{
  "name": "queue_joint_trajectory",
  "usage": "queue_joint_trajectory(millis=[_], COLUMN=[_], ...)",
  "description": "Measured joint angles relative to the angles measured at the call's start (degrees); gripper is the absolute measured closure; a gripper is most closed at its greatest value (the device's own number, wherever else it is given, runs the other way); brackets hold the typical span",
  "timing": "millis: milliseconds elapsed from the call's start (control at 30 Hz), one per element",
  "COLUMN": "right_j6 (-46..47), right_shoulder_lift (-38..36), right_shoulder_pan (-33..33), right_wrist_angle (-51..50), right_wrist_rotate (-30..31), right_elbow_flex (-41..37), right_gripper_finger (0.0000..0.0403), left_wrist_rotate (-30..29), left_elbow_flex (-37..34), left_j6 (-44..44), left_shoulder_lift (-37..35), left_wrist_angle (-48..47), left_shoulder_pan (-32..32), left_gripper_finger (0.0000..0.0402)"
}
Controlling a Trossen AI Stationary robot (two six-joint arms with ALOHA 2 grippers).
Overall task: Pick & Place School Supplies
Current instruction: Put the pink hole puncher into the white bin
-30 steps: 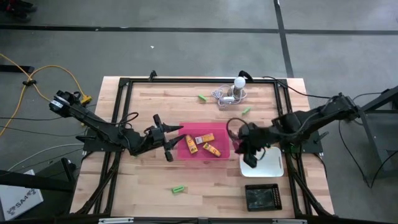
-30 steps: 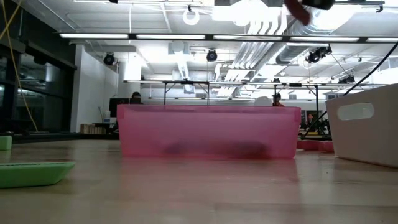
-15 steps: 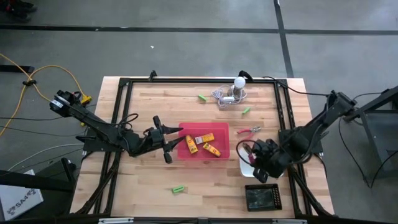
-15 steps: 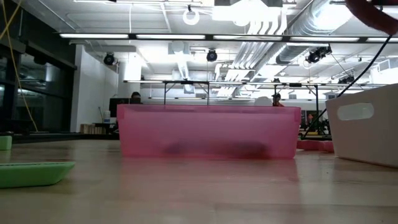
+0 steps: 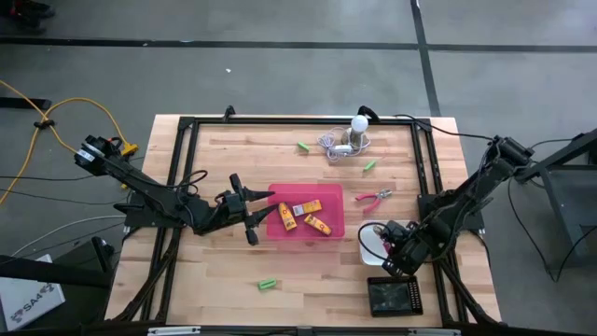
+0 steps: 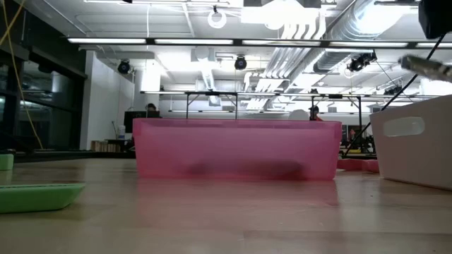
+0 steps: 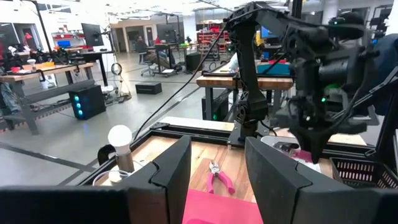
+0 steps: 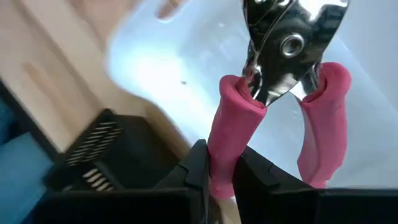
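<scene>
My right gripper (image 5: 390, 245) (image 8: 221, 171) hangs over the white tray (image 5: 371, 250), shut on a pink-handled tool (image 8: 280, 93) with a metal head. A second pink-handled tool (image 5: 376, 197) (image 7: 217, 180) lies flat on the table right of the pink tray (image 5: 322, 231). Yellow-orange blocks (image 5: 308, 217) lie inside the pink tray. Green sticks lie on the table near the far edge (image 5: 304, 147), (image 5: 369, 165) and near the front (image 5: 269, 283). My left gripper (image 5: 252, 210) (image 7: 214, 168) waits open at the pink tray's left wall. My right gripper pinches one pink handle (image 8: 227, 140) of the tool between its two fingers; the other handle (image 8: 323, 124) stands free. The fingers come from above, pointing down. The tool is lifted clear and held roughly level over the white tray's inside (image 8: 161, 68).
A black tray (image 5: 394, 296) (image 8: 106, 155) sits just nearer than the white tray. The white bulb with grey cord (image 5: 351, 135) (image 7: 120, 140) rests by the far edge. A black frame (image 5: 187, 121) borders the table. Bare wood lies left of and in front of the pink tray.
My right gripper, carrying the pink-handled tool, has swung from beside the pink tray's right wall toward the table's near edge and a little right, ending over the white tray. This uncovered the second tool on the table. My left arm has kept still.
</scene>
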Motion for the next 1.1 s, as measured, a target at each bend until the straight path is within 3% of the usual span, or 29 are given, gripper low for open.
queue_joint_trajectory(millis=[467, 1100], right_j6=[-0.77, -10.58], right_shoulder_lift=[0.00, 0.00], right_shoulder_pan=[-0.02, -1.88], right_wrist_angle=[3.01, 3.28], right_wrist_rotate=[-4.01, -5.65], right_elbow_flex=[-8.57, -9.22], right_gripper_finger=[0.0365, 0.0364], left_wrist_rotate=[0.00, 0.00], left_elbow_flex=[0.00, 0.00], left_j6=[0.01, 0.18], left_shoulder_lift=[0.00, 0.00], left_wrist_angle=[0.00, 0.00], left_shoulder_pan=[0.00, 0.00], left_gripper_finger=[0.0254, 0.0254])
